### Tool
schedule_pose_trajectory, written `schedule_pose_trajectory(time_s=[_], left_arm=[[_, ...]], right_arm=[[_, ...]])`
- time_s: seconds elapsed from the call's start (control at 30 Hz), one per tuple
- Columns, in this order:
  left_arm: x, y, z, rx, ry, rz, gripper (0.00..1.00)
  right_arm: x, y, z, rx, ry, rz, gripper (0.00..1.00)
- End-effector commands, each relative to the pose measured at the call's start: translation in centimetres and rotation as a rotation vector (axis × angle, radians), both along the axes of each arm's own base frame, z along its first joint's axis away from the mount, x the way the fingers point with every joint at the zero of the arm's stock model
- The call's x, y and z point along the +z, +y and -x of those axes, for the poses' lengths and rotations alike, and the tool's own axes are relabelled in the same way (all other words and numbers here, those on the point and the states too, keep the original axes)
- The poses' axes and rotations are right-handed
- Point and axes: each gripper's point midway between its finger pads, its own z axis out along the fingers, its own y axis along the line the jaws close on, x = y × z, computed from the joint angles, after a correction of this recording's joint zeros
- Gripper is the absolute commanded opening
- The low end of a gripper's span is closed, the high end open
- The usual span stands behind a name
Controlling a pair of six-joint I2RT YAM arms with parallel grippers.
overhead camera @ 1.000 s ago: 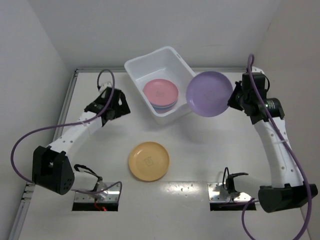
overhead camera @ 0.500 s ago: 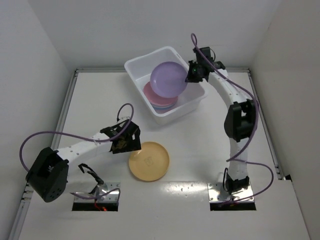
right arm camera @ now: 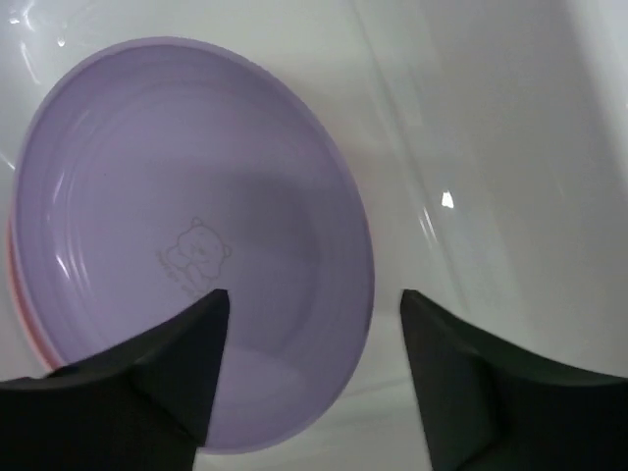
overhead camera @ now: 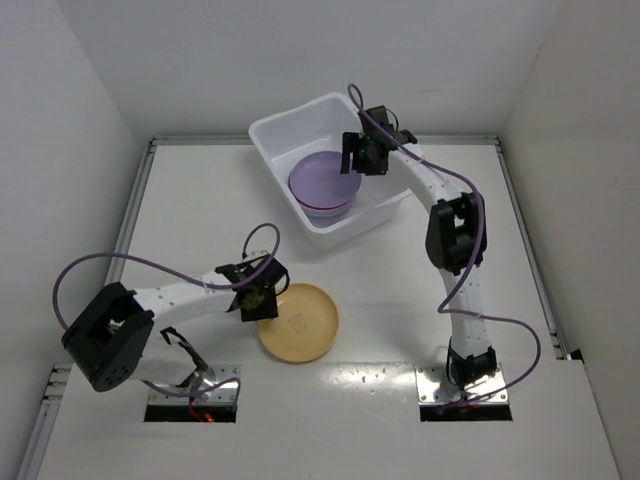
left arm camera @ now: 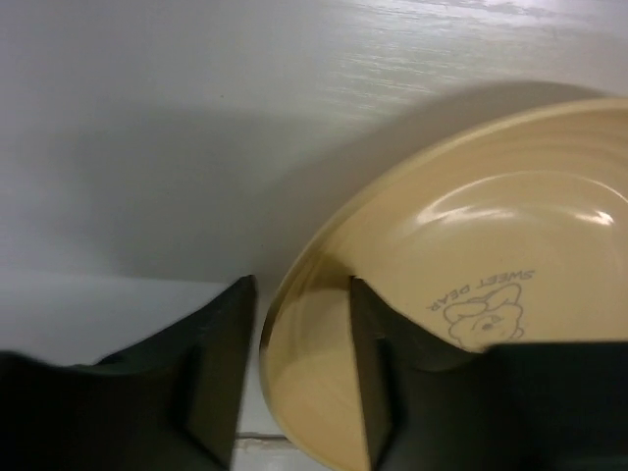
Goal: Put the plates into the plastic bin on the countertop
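A purple plate (overhead camera: 323,180) (right arm camera: 186,245) lies flat on top of a stack in the white plastic bin (overhead camera: 272,128) (right arm camera: 471,147). A pink edge (right arm camera: 14,285) shows beneath it. My right gripper (overhead camera: 358,155) (right arm camera: 312,294) hangs open just above the plate's right rim, holding nothing. On the countertop (overhead camera: 400,290) a yellow plate (overhead camera: 302,322) (left arm camera: 491,245) lies flat. My left gripper (overhead camera: 258,300) (left arm camera: 301,285) is low at its left rim. One finger (left arm camera: 211,363) is outside the rim, the other inside the plate. The jaws stand apart, a sliver of gap at the rim.
White walls ring the countertop. Two metal mounting plates (overhead camera: 195,390) (overhead camera: 465,385) sit at the near edge by the arm bases. A purple cable (overhead camera: 90,268) loops over the left arm. The right arm stretches up from its base to the bin.
The right gripper carried the purple plate over the bin, opened and let it go; it now lies on the pink plate. The left gripper moved to the yellow plate's rim and narrowed.
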Motion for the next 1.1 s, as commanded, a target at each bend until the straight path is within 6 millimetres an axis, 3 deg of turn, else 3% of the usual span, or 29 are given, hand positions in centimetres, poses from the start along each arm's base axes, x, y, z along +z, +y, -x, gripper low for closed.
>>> schedule_pose_trajectory(time_s=[0.0, 0.03, 0.13, 0.17, 0.27, 0.3, 0.33, 0.37, 0.4, 0.43, 0.47, 0.5, 0.53, 0.57, 0.63, 0.73, 0.77, 0.87, 0.93, 0.97, 1.0, 1.03, 1.07], left_arm=[[-0.6, -0.2, 0.0, 0.009, -0.002, -0.007, 0.42], [-0.5, -0.4, -0.2, 0.009, -0.002, -0.008, 0.31], [0.0, -0.4, -1.2, 0.009, -0.038, -0.025, 0.1], [0.1, -0.2, -1.4, 0.015, -0.051, -0.039, 0.0], [2.8, 0.8, -3.6, 0.056, -0.153, -0.101, 0.0], [3.9, 1.1, -4.3, 0.079, -0.189, -0.118, 0.0], [6.3, 1.9, -5.4, 0.108, -0.255, -0.153, 0.0], [7.8, 2.3, -6.0, 0.125, -0.293, -0.171, 0.0], [9.6, 3.2, -6.7, 0.16, -0.347, -0.206, 0.0], [12.2, 3.8, -7.1, 0.192, -0.374, -0.22, 0.0], [13.8, 4.7, -7.4, 0.231, -0.402, -0.23, 0.0], [15.5, 5.4, -7.6, 0.283, -0.437, -0.22, 0.0], [18.0, 6.8, -7.6, 0.323, -0.467, -0.252, 0.0], [19.3, 7.6, -7.6, 0.355, -0.485, -0.268, 0.0], [23.3, 8.6, -7.9, 0.434, -0.564, -0.255, 0.0], [26.5, 10.2, -6.5, 0.459, -0.608, -0.262, 0.0], [28.1, 10.4, -6.5, 0.466, -0.643, -0.235, 0.0], [32.1, 11.9, -6.2, 0.494, -0.74, -0.207, 0.0], [34.3, 11.5, -7.1, 0.448, -0.814, -0.192, 0.0], [34.5, 11.1, -7.8, 0.426, -0.832, -0.192, 0.0], [36.4, 9.7, -9.2, 0.423, -0.912, -0.105, 0.0], [36.7, 9.2, -10.3, 0.359, -0.921, -0.139, 0.0], [36.4, 7.7, -11.5, 0.307, -0.918, -0.115, 0.0]], right_arm=[[3.2, -0.3, -0.3, -0.013, -0.068, -0.004, 0.75], [4.6, -0.3, -0.3, -0.014, -0.09, -0.013, 0.87], [8.8, -0.3, -0.6, 0.002, -0.171, -0.023, 1.0], [11.3, -0.5, -0.2, 0.009, -0.216, -0.03, 1.0], [16.9, -1.1, 0.1, 0.01, -0.329, -0.064, 1.0], [17.6, -1.9, 0.5, 0.0, -0.335, -0.064, 1.0], [20.3, -2.2, 1.4, -0.002, -0.386, -0.081, 1.0], [21.1, -3.8, 1.6, -0.053, -0.404, -0.053, 1.0], [20.1, -4.6, 2.1, -0.082, -0.393, -0.025, 1.0], [21.8, -5.6, 3.2, -0.121, -0.426, -0.025, 1.0], [21.7, -7.8, 3.3, -0.198, -0.437, 0.025, 1.0], [19.9, -9.3, 3.9, -0.266, -0.397, 0.049, 1.0], [20.7, -11.4, 4.5, -0.353, -0.419, 0.082, 1.0], [19.2, -12.3, 5.5, -0.388, -0.374, 0.117, 1.0], [18.7, -15.6, 6.5, -0.517, -0.35, 0.149, 1.0], [17.7, -18.6, 8.8, -0.619, -0.324, 0.169, 1.0], [16.1, -19.5, 9.8, -0.644, -0.292, 0.194, 1.0], [14.6, -21.7, 12.6, -0.733, -0.268, 0.203, 1.0], [13.9, -22.7, 13.7, -0.779, -0.278, 0.19, 1.0], [12.5, -23.3, 15.3, -0.797, -0.261, 0.191, 1.0], [11.7, -23.7, 16.0, -0.814, -0.254, 0.187, 1.0], [9.6, -23.8, 17.0, -0.81, -0.22, 0.181, 1.0], [9.7, -23.5, 17.6, -0.797, -0.229, 0.156, 1.0]])
